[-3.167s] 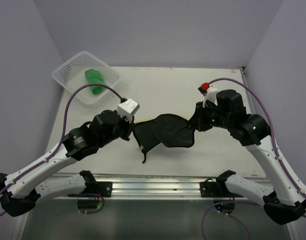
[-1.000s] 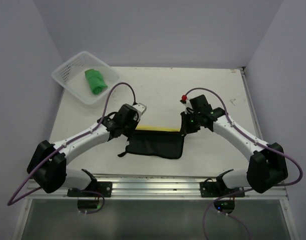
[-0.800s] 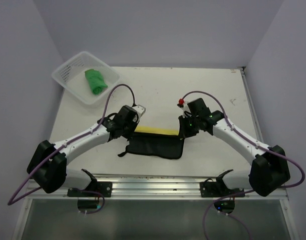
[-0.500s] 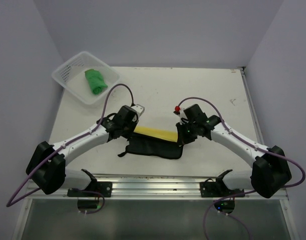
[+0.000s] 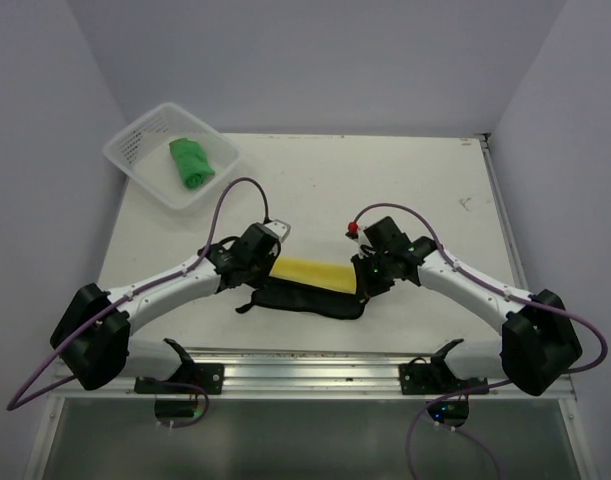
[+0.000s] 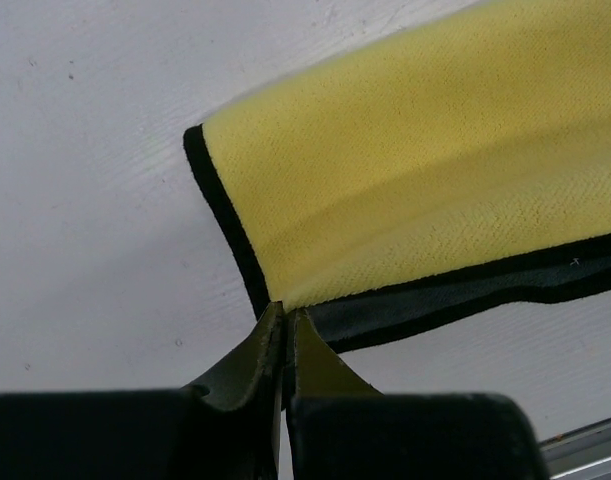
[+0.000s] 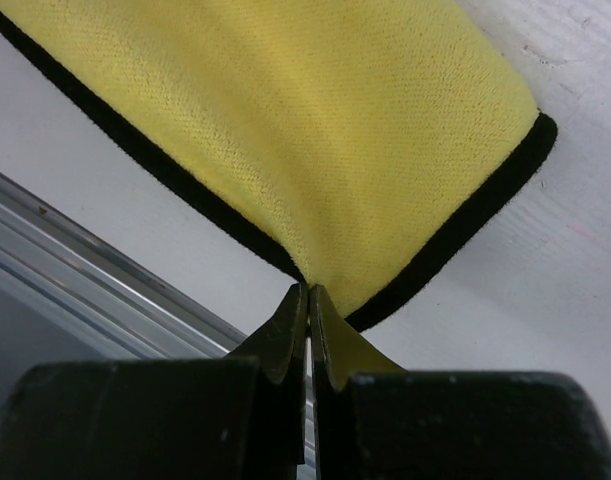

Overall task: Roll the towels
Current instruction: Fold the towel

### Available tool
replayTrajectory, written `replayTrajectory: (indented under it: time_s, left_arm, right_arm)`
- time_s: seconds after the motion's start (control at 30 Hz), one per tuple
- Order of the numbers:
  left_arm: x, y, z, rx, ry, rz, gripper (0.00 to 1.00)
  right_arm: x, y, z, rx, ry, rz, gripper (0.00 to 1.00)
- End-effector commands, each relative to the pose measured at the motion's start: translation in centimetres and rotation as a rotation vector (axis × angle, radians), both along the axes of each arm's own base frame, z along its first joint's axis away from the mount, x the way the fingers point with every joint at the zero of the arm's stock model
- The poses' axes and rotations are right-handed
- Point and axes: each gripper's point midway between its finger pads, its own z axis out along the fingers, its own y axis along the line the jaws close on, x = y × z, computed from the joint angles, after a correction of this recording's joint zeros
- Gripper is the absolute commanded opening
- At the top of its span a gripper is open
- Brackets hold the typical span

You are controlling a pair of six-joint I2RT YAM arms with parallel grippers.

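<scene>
Well apart from the white mesh basket [image 5: 137,146], nearer the arms' bases, the yellow towel [image 5: 310,272] lies on the white surface [image 5: 385,180]. It is folded over, yellow side up, with its black side peeking out along the near edge. The left hand [image 6: 285,318] is pinched tight on the towel corner closer to the basket. The right hand [image 7: 307,295] is pinched tight on the corner farther from the basket. The green towel [image 5: 190,162] sits bunched up inside the basket.

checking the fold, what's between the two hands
Only the yellow, black-backed cloth towel, stretched from left hand to right hand; the top view shows it.
</scene>
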Motion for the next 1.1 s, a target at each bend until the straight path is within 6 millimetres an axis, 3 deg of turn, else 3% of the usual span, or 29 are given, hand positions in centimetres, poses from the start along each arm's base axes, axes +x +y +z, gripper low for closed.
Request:
replayTrajectory:
  time_s: [0.0, 0.33, 0.47, 0.57, 0.67, 0.77, 0.9, 1.07]
  left_arm:
    - [0.0, 1.4, 0.5, 0.009, -0.033, 0.105, 0.00]
    - [-0.5, 1.1, -0.7, 0.025, -0.005, 0.116, 0.00]
    - [-1.2, 1.2, -1.4, 0.042, 0.018, 0.127, 0.00]
    - [-1.4, 1.2, -1.4, 0.041, 0.020, 0.136, 0.08]
    - [-1.5, 1.5, -1.3, 0.039, 0.017, 0.157, 0.30]
    - [-1.8, 1.5, -1.0, 0.021, 0.018, 0.165, 0.39]
    - [-2.0, 1.3, -0.4, -0.006, 0.011, 0.167, 0.45]
    - [-2.2, 0.7, 0.8, -0.045, 0.013, 0.159, 0.49]
  right_arm:
    - [-1.2, -0.7, -1.1, -0.034, 0.050, -0.011, 0.00]
    - [-2.0, -0.2, -2.7, -0.039, 0.081, -0.007, 0.00]
    - [-2.2, 0.0, -3.4, -0.030, 0.088, -0.021, 0.08]
    - [-2.2, 0.4, -3.3, -0.011, 0.095, -0.020, 0.13]
    - [-2.5, 1.8, -2.6, 0.070, 0.104, -0.001, 0.28]
    - [-2.3, 2.8, -1.7, 0.130, 0.095, -0.005, 0.35]
    - [-1.8, 3.2, -1.0, 0.152, 0.079, -0.017, 0.40]
    - [-1.1, 2.9, 0.0, 0.140, 0.043, -0.052, 0.38]
